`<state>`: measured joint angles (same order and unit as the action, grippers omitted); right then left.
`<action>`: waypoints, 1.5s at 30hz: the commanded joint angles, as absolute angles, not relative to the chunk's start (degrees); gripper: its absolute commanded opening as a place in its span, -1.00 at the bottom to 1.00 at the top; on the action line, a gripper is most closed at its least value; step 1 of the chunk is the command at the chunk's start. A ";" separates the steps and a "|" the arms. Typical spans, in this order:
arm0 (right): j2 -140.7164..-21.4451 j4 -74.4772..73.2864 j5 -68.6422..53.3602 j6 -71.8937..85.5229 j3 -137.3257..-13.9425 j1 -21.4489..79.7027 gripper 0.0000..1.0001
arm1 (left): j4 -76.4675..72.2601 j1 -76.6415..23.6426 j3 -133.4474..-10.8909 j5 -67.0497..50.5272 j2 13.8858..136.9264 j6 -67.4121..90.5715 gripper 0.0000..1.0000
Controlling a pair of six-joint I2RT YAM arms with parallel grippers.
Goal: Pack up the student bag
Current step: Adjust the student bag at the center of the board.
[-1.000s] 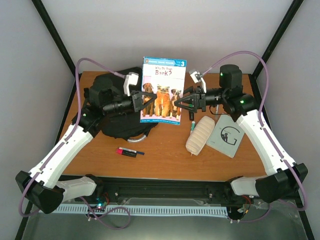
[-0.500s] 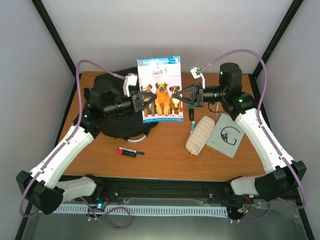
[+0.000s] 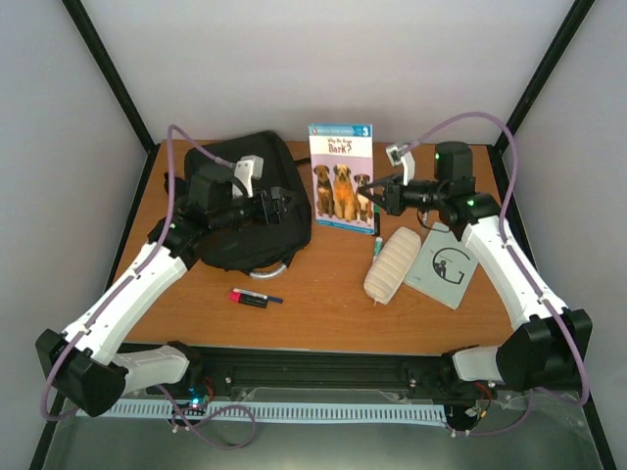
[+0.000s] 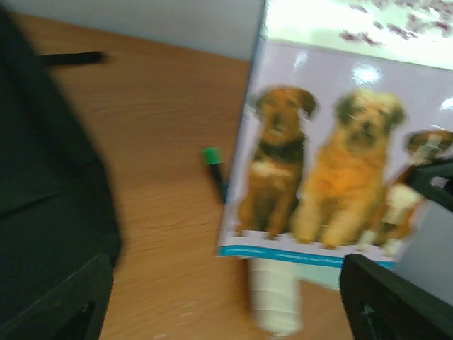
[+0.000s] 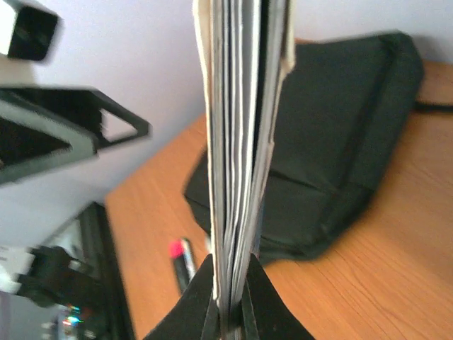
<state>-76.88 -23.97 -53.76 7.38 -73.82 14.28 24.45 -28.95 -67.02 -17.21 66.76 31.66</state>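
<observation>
The student bag (image 3: 274,157), a black backpack, lies at the back left of the table and also shows in the wrist views (image 4: 42,184) (image 5: 333,142). A thin book with dogs on its cover (image 3: 343,181) is held up in the air just right of the bag. My right gripper (image 3: 377,196) is shut on its right edge. In the right wrist view the pages (image 5: 244,142) are pinched edge-on between the fingers (image 5: 230,297). My left gripper (image 3: 279,206) hangs open over the bag's right side and is clear of the book (image 4: 340,163). Its fingers (image 4: 396,304) are spread wide with nothing between them.
A cream ribbed pouch (image 3: 392,264) and a green-capped pen (image 3: 377,247) lie below the book. A grey booklet (image 3: 443,266) sits at the right. A red-and-black marker (image 3: 253,298) lies in front of the bag. Walls close in behind and on both sides.
The left gripper opened, let go of the book and drew back left over the bag. The right gripper shut on the book and carried it to the right.
</observation>
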 commanded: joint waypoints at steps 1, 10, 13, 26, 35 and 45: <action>-72.68 -22.57 -43.94 -4.07 -65.21 12.32 -0.94 | 37.29 -27.93 -69.69 6.41 68.44 28.95 0.88; -66.88 -20.46 -41.56 -10.37 -53.82 6.98 -0.94 | 39.73 -14.20 -66.03 9.40 71.60 29.30 1.00; -65.81 -20.65 -42.69 -11.01 -52.86 4.42 -0.95 | 40.16 -9.43 -67.61 8.80 75.63 29.01 0.99; -62.81 -22.33 -45.28 -18.18 -51.30 2.82 -0.94 | 45.63 5.19 -87.42 10.54 99.58 23.79 0.99; -63.49 -22.30 -48.19 -20.34 -50.33 2.81 -0.94 | 35.53 8.34 -83.45 7.67 102.81 24.27 0.99; -63.49 -22.60 -47.81 -20.87 -50.24 2.86 -0.94 | 29.89 8.34 -88.00 -2.07 111.89 20.54 0.89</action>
